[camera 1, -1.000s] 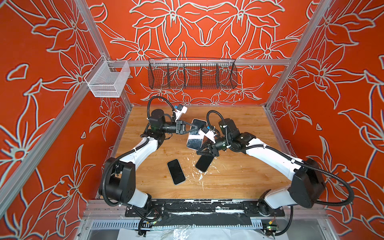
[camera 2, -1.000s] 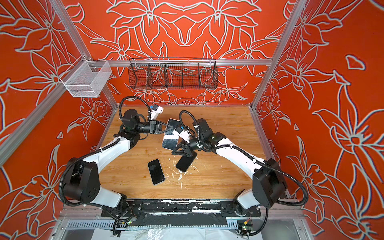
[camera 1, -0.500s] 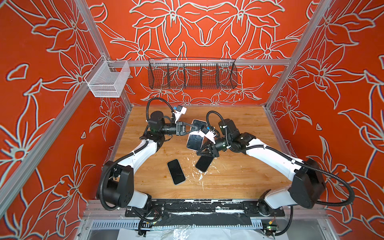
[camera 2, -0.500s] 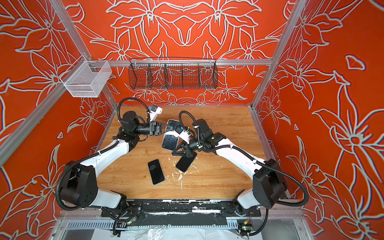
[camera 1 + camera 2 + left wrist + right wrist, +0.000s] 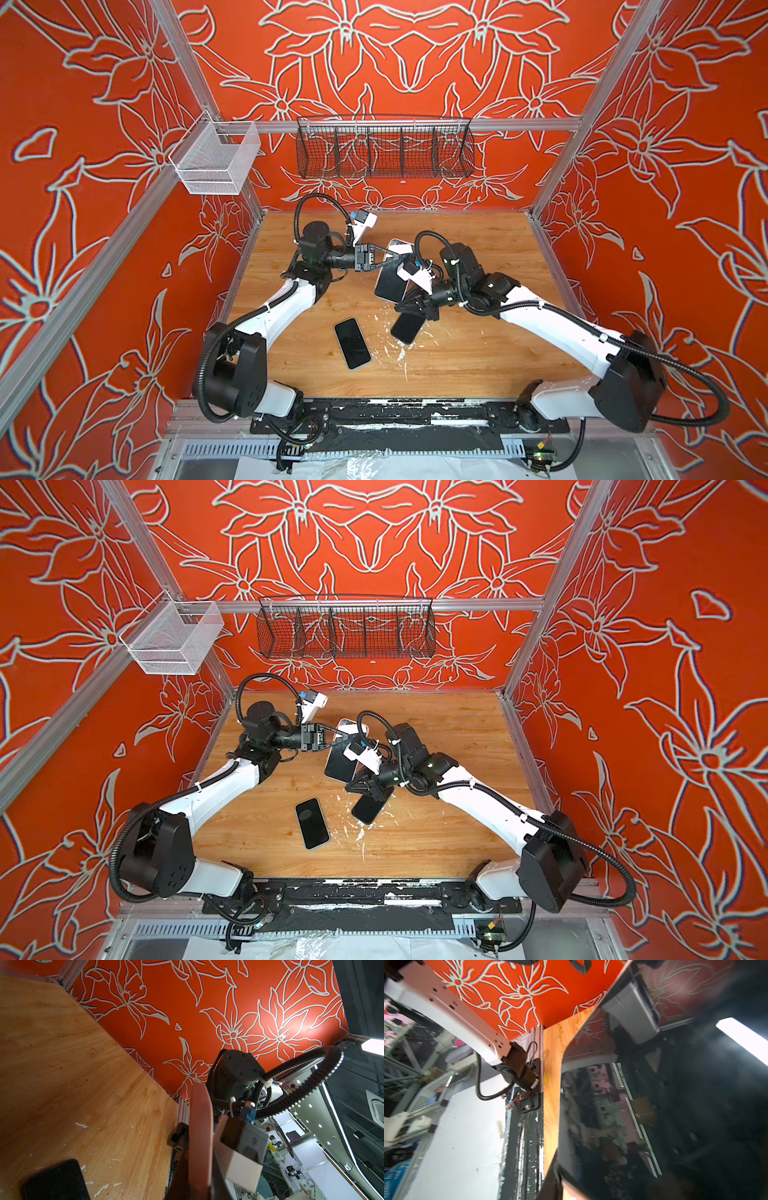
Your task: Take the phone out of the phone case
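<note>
Pinching phone (image 5: 388, 284), far end — left end effector (image 5: 401, 257)

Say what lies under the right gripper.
A dark phone lies flat on the table below the right gripper, which is shut on the cased phone. The gripper covers the dark phone's far end, so that part cannot be seen.

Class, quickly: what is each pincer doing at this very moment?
Left pincer: closed on the cased phone, at its far end.
Right pincer: closed on the same phone's near end.
</note>
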You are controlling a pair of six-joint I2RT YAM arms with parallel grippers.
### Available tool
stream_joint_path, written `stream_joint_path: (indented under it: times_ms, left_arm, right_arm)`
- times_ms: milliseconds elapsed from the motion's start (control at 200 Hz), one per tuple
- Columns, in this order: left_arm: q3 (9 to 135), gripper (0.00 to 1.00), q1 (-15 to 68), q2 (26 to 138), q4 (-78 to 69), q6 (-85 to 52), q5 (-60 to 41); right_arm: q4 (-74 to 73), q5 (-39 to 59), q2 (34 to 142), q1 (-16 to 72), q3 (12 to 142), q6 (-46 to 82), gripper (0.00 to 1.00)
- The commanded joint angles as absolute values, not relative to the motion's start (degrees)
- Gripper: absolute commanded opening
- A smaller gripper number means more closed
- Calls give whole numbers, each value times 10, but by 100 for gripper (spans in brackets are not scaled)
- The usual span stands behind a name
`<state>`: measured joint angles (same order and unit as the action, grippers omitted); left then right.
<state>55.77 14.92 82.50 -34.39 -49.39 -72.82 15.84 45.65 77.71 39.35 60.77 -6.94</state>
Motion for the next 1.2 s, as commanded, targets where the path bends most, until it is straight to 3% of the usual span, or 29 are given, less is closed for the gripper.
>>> stream_joint_path:
  times_ms: [0, 380, 616, 866, 1196]
  left_arm:
    - [573, 0, 184, 824, -308, -543, -753]
    - [576, 0, 191, 829, -303, -538, -748]
    - [580, 0, 191, 818, -276, -508, -682]
    - [564, 0, 191, 805, -286, -503, -538]
    - [491, 0, 192, 801, -424, -602, -374]
  right_arm:
    - [62, 346, 768, 393, 605, -115, 0]
    - [37, 315, 751, 389, 579, -97, 0]
    - [43, 361, 717, 379, 564, -40, 35]
    - [17, 354, 651, 373, 504, 56, 47]
    - [-24, 319, 544, 366, 424, 225, 69]
